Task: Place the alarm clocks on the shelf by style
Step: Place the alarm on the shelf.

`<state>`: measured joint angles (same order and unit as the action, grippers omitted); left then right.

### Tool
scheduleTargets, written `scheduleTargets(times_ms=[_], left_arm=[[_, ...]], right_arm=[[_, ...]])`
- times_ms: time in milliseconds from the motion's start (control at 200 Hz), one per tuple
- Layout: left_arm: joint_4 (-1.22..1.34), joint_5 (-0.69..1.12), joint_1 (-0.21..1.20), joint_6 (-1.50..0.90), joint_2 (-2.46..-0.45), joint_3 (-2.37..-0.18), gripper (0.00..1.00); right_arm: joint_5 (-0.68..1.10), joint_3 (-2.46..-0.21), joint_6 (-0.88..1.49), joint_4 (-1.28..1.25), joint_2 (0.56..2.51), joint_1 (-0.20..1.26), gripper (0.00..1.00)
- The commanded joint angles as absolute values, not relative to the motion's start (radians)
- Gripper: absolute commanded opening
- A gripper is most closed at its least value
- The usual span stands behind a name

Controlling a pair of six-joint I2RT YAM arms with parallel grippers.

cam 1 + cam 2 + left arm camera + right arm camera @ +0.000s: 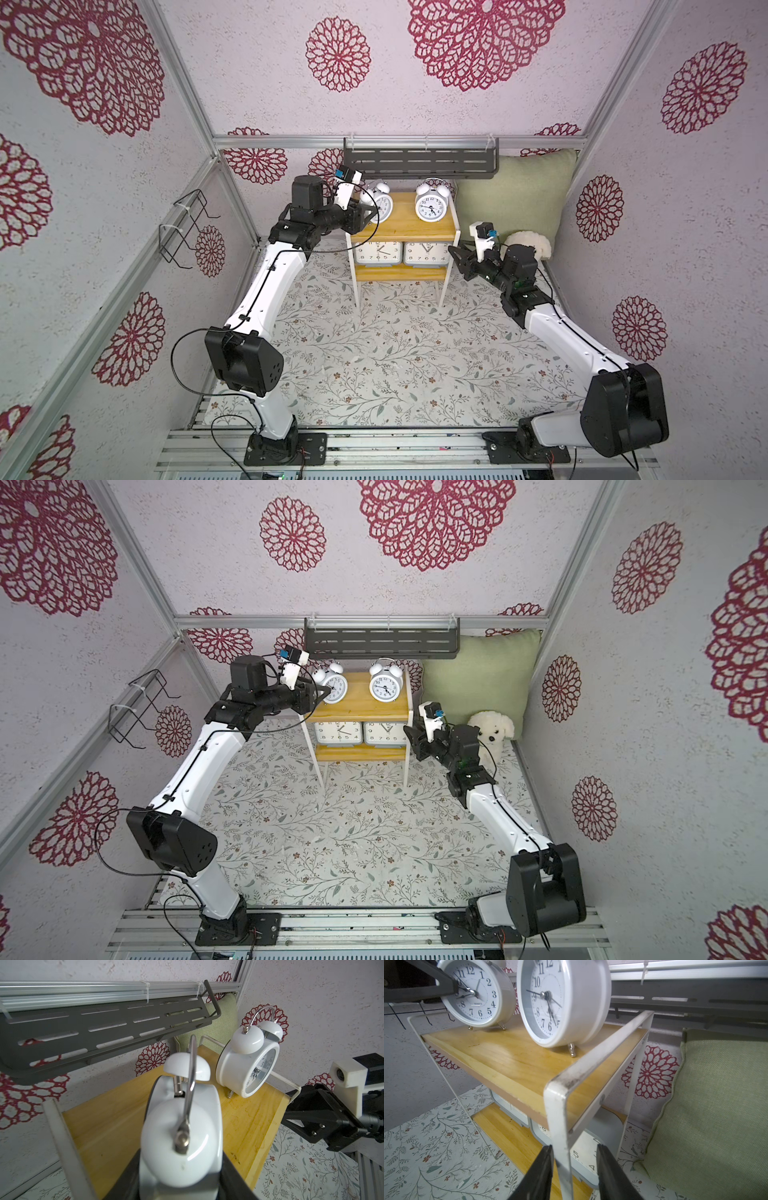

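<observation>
Left gripper [369, 212] clamped front-to-back on the left twin-bell clock [383, 206], which stands on the top board of the shelf [405, 230] beside the right twin-bell clock [431, 206]; left grey clock [379, 253] and right grey clock [426, 253] side by side on the lower board; right gripper [574, 1148] partly open, jaws straddling the white front upright [559, 1113], not closed on it.
</observation>
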<state>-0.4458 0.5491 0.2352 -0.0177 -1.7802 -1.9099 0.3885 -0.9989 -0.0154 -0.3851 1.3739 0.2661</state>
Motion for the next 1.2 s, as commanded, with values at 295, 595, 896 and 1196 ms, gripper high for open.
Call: scheduleTargets(times_ms=[295,595,896,1196], left_arm=[[-0.385,0.586,0.229,0.006,-1.797,-1.934,0.40],[-0.375,0.577,0.222,-0.013,-1.804,-1.928,0.48],[-0.366,0.551,0.222,-0.017,-1.806,-1.918,0.72],[-0.363,0.521,0.222,0.008,-1.790,-1.900,0.82]], right_arm=[[0.413,-1.049,-0.009,-0.410,1.382,0.262,0.41],[0.410,-1.045,-0.008,-0.407,1.381,0.262,0.41],[0.408,-1.045,-0.010,-0.401,1.379,0.262,0.41],[0.409,-1.042,-0.009,-0.398,1.379,0.262,0.41]])
